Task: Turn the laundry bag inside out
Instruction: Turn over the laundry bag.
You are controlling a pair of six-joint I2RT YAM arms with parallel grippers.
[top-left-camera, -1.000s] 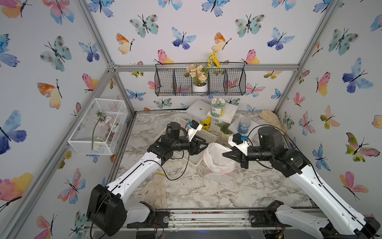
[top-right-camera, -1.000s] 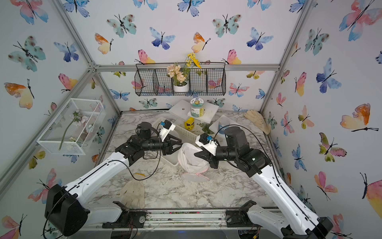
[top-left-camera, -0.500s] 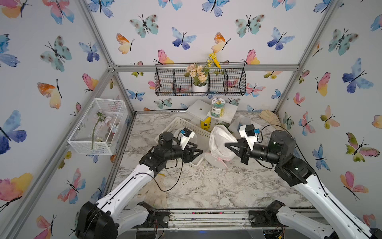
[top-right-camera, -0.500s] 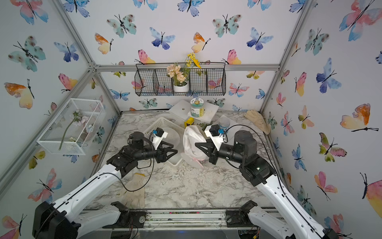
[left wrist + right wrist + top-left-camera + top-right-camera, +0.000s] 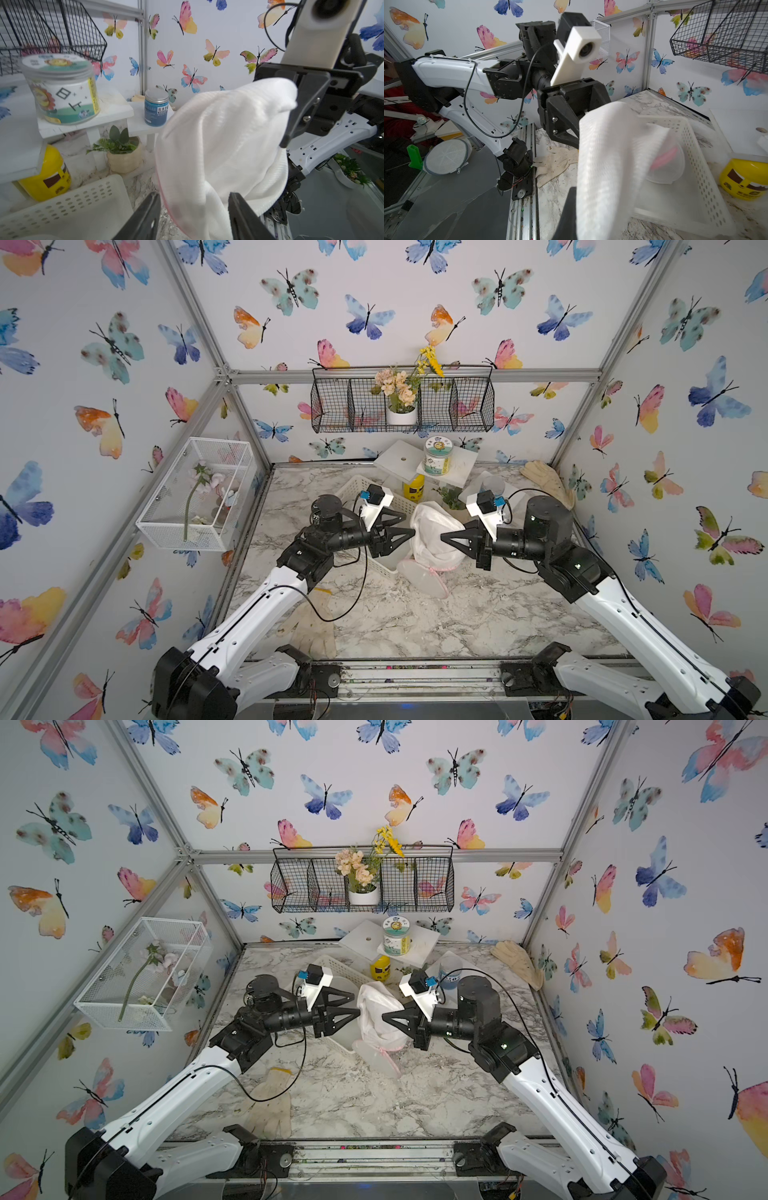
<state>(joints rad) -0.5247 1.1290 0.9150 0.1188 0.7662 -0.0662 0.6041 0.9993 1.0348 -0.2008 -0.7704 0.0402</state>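
Over marble table (image 5: 415, 626), right end effector (image 5: 443, 537) pinches laundry bag (image 5: 434, 517), left end effector (image 5: 409, 525) parted.

The laundry bag (image 5: 432, 531) hangs over the middle of the table (image 5: 415, 622), between the left gripper (image 5: 409, 525) on its left and the right gripper (image 5: 444, 536) on its right. Left of the bag, under the left gripper, stands a perforated basket (image 5: 353, 485). Behind the bag are a small plant pot (image 5: 451, 497) and a tub (image 5: 413, 489); the tub stands under a stand (image 5: 399, 458) that carries a jar (image 5: 437, 455). One glove (image 5: 544, 481) lies in the back right corner, another glove (image 5: 311, 630) at the front left. On the back wall hangs a wire rack (image 5: 340, 406) with a flowerpot (image 5: 401, 414) in it.
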